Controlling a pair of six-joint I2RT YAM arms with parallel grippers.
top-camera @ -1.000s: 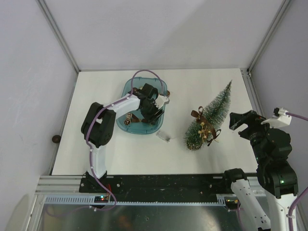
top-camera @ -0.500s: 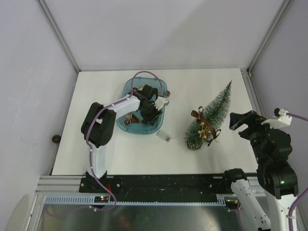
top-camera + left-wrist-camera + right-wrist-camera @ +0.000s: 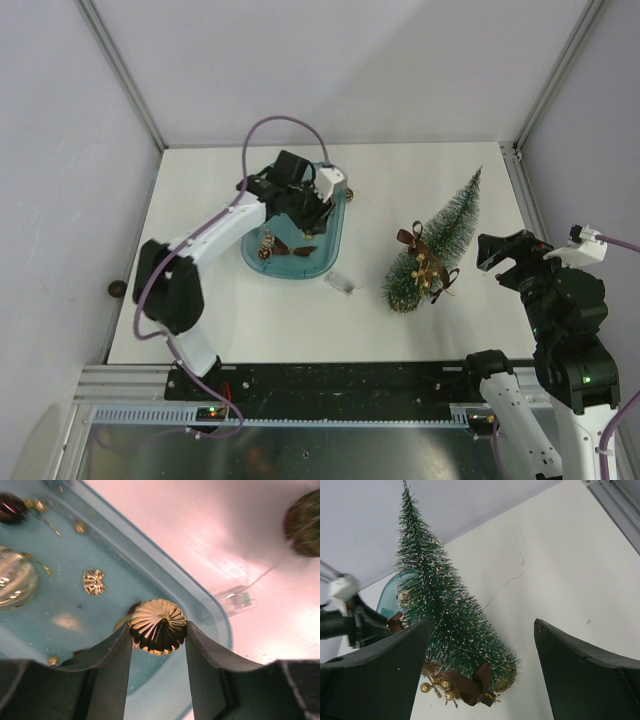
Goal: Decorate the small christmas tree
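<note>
White table [image 3: 240, 320]. Teal tray [image 3: 300, 268] left of centre, with a pinecone [image 3: 266, 249] and brown bits inside. The left gripper [image 3: 303, 215] hangs over the tray's far half; can't tell from above how its jaws stand. The small christmas tree [image 3: 446, 232] stands upright on the right, brown bow [image 3: 409, 237] and gold ornaments [image 3: 428, 272] on its lower part. Small clear item [image 3: 341, 283] sits just beside the tray's near right corner. The right gripper [image 3: 500, 258] is near the tree, not touching.
</note>
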